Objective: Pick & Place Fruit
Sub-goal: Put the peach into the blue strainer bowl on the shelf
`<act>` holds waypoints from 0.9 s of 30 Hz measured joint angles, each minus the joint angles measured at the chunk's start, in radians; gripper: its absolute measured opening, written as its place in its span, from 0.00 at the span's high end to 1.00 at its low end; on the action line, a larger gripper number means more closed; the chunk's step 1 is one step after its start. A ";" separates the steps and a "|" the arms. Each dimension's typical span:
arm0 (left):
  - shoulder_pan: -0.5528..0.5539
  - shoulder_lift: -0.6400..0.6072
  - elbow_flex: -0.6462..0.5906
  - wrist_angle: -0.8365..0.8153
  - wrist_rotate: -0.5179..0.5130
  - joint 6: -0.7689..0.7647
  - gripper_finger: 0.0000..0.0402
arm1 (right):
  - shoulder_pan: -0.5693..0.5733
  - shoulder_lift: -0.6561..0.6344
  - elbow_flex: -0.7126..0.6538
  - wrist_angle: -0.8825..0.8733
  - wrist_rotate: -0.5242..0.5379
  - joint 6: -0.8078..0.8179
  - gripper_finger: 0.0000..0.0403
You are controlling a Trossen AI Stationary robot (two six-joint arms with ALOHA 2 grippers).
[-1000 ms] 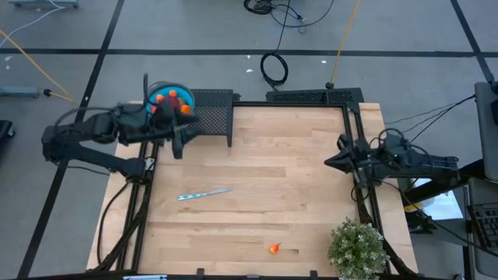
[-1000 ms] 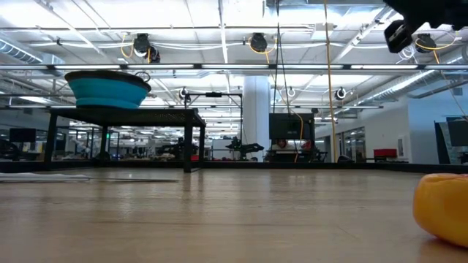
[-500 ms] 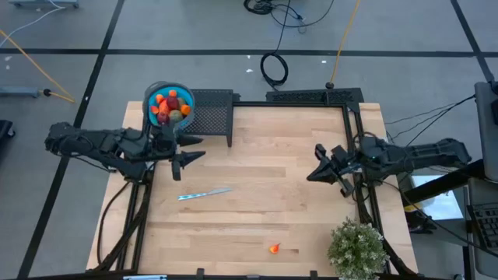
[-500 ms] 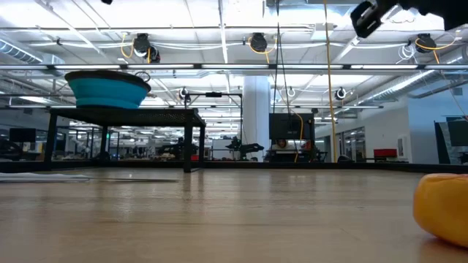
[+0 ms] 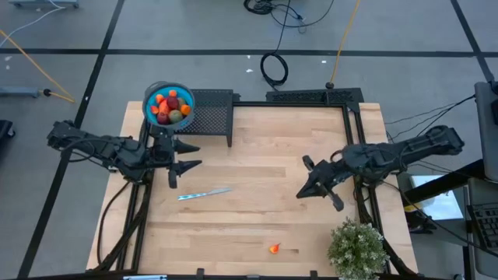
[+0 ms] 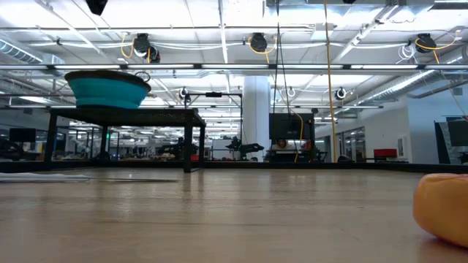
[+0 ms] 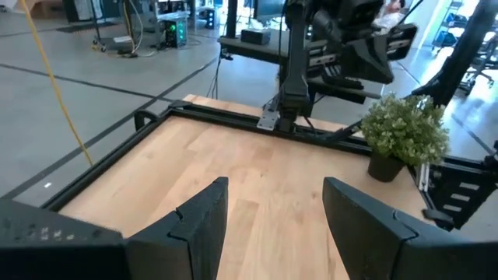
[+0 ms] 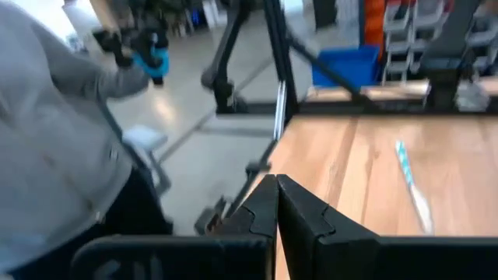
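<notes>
Over the table's left edge, the left arm reaches in nearly level from the left, elbow out past the table. Its left claw point(image 5: 185, 155) has its fingers about half open and holds nothing; in the left wrist view the two dark fingers point(image 7: 200, 220) stand well apart over bare wood. Just behind this claw, at the table's far left corner, sits the bowl point(image 5: 149, 106) with most of the fruit point(image 5: 171, 107) heaped inside: orange, dark red and one brownish piece. Under the bowl stands a dark mesh rack point(image 5: 212, 113). Just in front of the claw, on the wood, lies the knife point(image 5: 204, 194), its tip angled toward the middle of the table.

The right arm comes in from the right, bent at the elbow beyond the table edge, its forearm slanting down toward the table's middle. Its right claw point(image 5: 305, 189) is closed with nothing between the fingers; the right wrist view shows the two fingers point(image 8: 274, 210) pressed together. That view also shows the knife point(image 8: 412, 189) ahead of the claw, and a person in a grey sleeve point(image 8: 47, 155) beside the table.

One small orange fruit point(image 5: 274, 249) lies alone near the front edge, well apart from both claws and nearer the right one. A potted plant point(image 5: 357, 247) stands at the front right corner, close below the right arm.
</notes>
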 joint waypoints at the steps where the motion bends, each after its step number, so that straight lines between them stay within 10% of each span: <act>1: -0.001 -0.009 -0.014 0.000 0.001 -0.002 0.47 | 0.010 0.021 0.028 -0.041 0.001 -0.006 1.00; 27: 0.000 -0.373 -0.351 0.040 0.097 0.019 0.47 | 0.191 0.566 0.522 -0.469 0.117 -0.062 1.00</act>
